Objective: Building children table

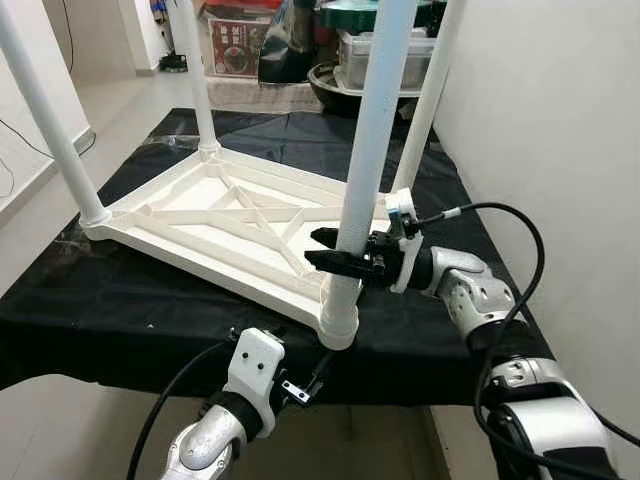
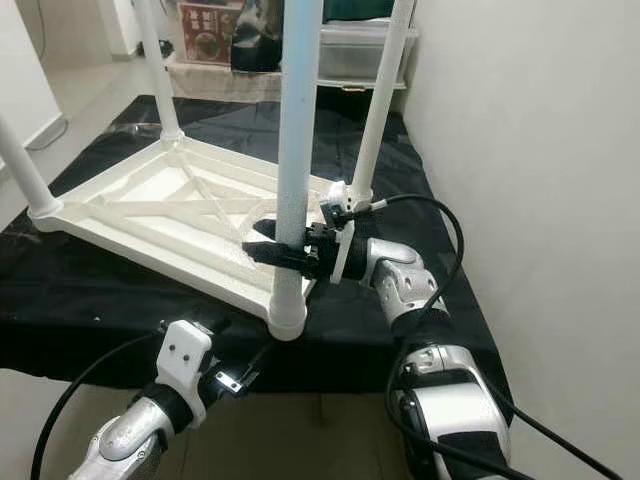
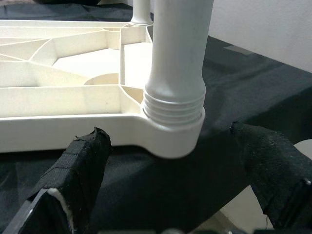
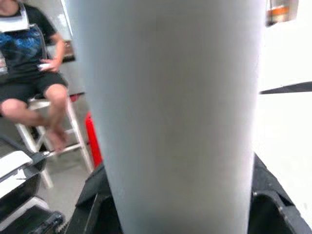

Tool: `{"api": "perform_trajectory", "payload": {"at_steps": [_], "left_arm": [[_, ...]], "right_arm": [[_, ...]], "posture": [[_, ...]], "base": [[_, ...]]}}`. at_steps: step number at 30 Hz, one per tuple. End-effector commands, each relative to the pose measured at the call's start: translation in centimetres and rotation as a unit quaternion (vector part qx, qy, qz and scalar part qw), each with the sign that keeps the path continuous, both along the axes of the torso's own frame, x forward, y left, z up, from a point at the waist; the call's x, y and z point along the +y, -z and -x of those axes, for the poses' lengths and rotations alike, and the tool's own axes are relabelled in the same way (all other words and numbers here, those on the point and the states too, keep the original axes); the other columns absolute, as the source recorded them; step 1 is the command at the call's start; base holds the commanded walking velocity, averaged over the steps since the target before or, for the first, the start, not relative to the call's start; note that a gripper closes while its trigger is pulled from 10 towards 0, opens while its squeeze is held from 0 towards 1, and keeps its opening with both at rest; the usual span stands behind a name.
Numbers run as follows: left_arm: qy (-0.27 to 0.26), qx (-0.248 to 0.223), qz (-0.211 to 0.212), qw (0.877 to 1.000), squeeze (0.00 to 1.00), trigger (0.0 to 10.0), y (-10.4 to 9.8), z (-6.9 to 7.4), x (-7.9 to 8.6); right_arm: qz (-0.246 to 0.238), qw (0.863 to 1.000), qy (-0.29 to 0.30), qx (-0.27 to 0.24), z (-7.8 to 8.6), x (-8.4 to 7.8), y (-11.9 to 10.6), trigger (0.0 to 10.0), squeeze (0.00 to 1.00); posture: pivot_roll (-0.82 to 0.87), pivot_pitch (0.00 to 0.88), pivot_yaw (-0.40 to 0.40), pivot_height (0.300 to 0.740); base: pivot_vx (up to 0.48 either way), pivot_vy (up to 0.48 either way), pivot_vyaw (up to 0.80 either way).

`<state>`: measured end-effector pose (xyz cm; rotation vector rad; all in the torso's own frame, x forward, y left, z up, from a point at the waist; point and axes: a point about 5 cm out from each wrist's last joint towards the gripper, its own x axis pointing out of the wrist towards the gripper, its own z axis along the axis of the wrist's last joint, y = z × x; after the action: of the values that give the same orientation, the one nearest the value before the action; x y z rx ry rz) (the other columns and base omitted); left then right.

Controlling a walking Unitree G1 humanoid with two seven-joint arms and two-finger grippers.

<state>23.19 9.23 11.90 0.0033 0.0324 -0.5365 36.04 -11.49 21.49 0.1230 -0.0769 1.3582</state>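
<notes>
On the black cloth-covered surface (image 1: 120,320) lies the upside-down white plastic children's tabletop (image 1: 230,225), ribs up, with four white tubular legs standing in its corner sockets. From the left eye, the right gripper (image 1: 335,255) is clamped round the near-right leg (image 1: 365,160), fingers closed on the tube just above the socket, while the left gripper (image 1: 310,385) waits low at the near edge, below that same corner.

Right eye now: same story, the black fingers (image 2: 275,250) wrap the leg from the right, and the near-left leg (image 2: 20,165) and the two far ones stand untouched.

Left wrist: its fingers are spread wide either side of the corner socket (image 3: 170,139), holding nothing, and the thread rings (image 3: 173,107) still show above the collar.

Right wrist: the leg looms close between the pads, and a seated person (image 4: 34,63) sits beyond.

Judgement: this is the seating of the last leg; next comes a twist to drive those threads home, with the corner braced.
</notes>
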Motion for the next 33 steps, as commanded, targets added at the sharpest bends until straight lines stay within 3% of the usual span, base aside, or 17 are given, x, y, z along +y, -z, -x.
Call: {"api": "perform_trajectory", "payload": {"at_steps": [1, 7, 10, 12, 14, 15, 16, 17, 18, 19, 20, 22, 26, 29, 30, 32, 33], "left_arm": [[0.005, 0.009, 0.003, 1.000, 0.00, 10.0, 0.4, 0.3, -0.1], [0.009, 0.010, 0.003, 1.000, 0.00, 10.0, 0.4, 0.2, -0.1], [0.010, 0.010, 0.002, 1.000, 0.00, 10.0, 0.5, 0.2, -0.2], [0.010, 0.010, 0.002, 1.000, 0.00, 10.0, 0.5, 0.2, -0.2], [0.010, 0.010, 0.003, 1.000, 0.00, 10.0, 0.5, 0.1, -0.2], [0.010, 0.010, 0.003, 1.000, 0.00, 10.0, 0.5, 0.1, -0.2], [0.011, 0.011, 0.003, 1.000, 0.00, 10.0, 0.5, 0.1, -0.2], [0.011, 0.011, 0.003, 1.000, 0.00, 10.0, 0.5, 0.1, -0.2], [0.012, 0.012, 0.004, 1.000, 0.00, 10.0, 0.5, 0.1, -0.2], [0.012, 0.012, 0.004, 1.000, 0.00, 10.0, 0.5, 0.1, -0.2], [0.011, 0.012, 0.003, 1.000, 0.00, 10.0, 0.5, 0.1, -0.2], [0.011, 0.012, 0.003, 1.000, 0.00, 10.0, 0.5, 0.1, -0.2], [0.009, 0.012, 0.003, 1.000, 0.00, 10.0, 0.6, 0.2, -0.2], [0.008, 0.011, 0.003, 1.000, 0.00, 10.0, 0.6, 0.2, -0.2], [0.009, 0.011, 0.003, 1.000, 0.00, 10.0, 0.6, 0.2, -0.2], [0.009, 0.011, 0.003, 1.000, 0.00, 10.0, 0.6, 0.2, -0.2], [0.010, 0.012, 0.003, 1.000, 0.00, 10.0, 0.6, 0.2, -0.2]], "right_arm": [[-0.005, 1.000, 0.009, 0.006, 0.3, 0.4, 0.9, 0.0, 0.00], [-0.023, 0.984, 0.176, 0.022, -0.8, -0.1, 2.1, 0.0, 0.00], [-0.019, 0.928, 0.369, 0.047, -2.2, -1.3, 3.1, 0.0, 0.00], [-0.019, 0.928, 0.369, 0.047, -2.2, -1.3, 3.1, 0.0, 0.00], [-0.006, 0.861, 0.505, 0.063, -2.7, -2.6, 3.8, 0.0, 0.00], [-0.006, 0.861, 0.505, 0.063, -2.7, -2.6, 3.8, 0.0, 0.00], [0.001, 0.808, 0.585, 0.070, -2.5, -3.4, 4.2, 0.0, 0.00], [0.001, 0.808, 0.585, 0.070, -2.5, -3.4, 4.2, 0.0, 0.00], [0.000, 0.758, 0.648, 0.081, -2.2, -3.8, 4.6, 0.0, 0.00], [0.000, 0.758, 0.648, 0.081, -2.2, -3.8, 4.6, 0.0, 0.00], [-0.011, 0.707, 0.700, 0.100, -1.6, -3.9, 5.0, 0.0, 0.00], [-0.011, 0.707, 0.700, 0.100, -1.6, -3.9, 5.0, 0.0, 0.00], [-0.047, 0.618, 0.768, 0.160, -0.1, -2.9, 5.9, 0.0, 0.00], [-0.051, 0.618, 0.768, 0.159, 0.0, -2.5, 5.8, 0.0, 0.00], [-0.055, 0.627, 0.763, 0.150, -0.1, -2.2, 5.5, 6.0, 0.00], [-0.055, 0.627, 0.763, 0.150, -0.1, -2.2, 5.5, 6.0, 0.00], [-0.056, 0.644, 0.752, 0.124, -0.3, -2.1, 5.0, 10.0, 0.00]], "posture": [[0.10, 0.057, -0.048, 0.740], [0.08, 0.058, -0.042, 0.740], [0.07, 0.060, -0.035, 0.740], [0.07, 0.060, -0.035, 0.740], [0.06, 0.059, -0.029, 0.740], [0.06, 0.059, -0.029, 0.740], [0.06, 0.061, -0.025, 0.740], [0.06, 0.061, -0.025, 0.740], [0.06, 0.057, -0.030, 0.740], [0.06, 0.057, -0.030, 0.740], [0.06, 0.058, -0.031, 0.740], [0.06, 0.058, -0.031, 0.740], [0.06, 0.051, -0.038, 0.740], [0.06, 0.050, -0.038, 0.740], [0.06, 0.048, -0.039, 0.740], [0.06, 0.048, -0.039, 0.740], [0.06, 0.044, -0.037, 0.740]], "base": [[0.000, 0.000, 0.00], [0.000, 0.000, 0.00], [0.000, 0.000, 0.00], [0.000, 0.000, 0.00], [0.000, 0.000, 0.00], [0.000, 0.000, 0.00], [0.000, 0.000, 0.00], [0.000, 0.000, 0.00], [0.000, 0.000, 0.00], [0.000, 0.000, 0.00], [0.000, 0.000, 0.00], [0.000, 0.000, 0.00], [0.000, 0.000, 0.00], [0.000, 0.000, 0.00], [0.000, 0.000, 0.00], [0.000, 0.000, 0.00], [0.000, 0.000, 0.00]]}}
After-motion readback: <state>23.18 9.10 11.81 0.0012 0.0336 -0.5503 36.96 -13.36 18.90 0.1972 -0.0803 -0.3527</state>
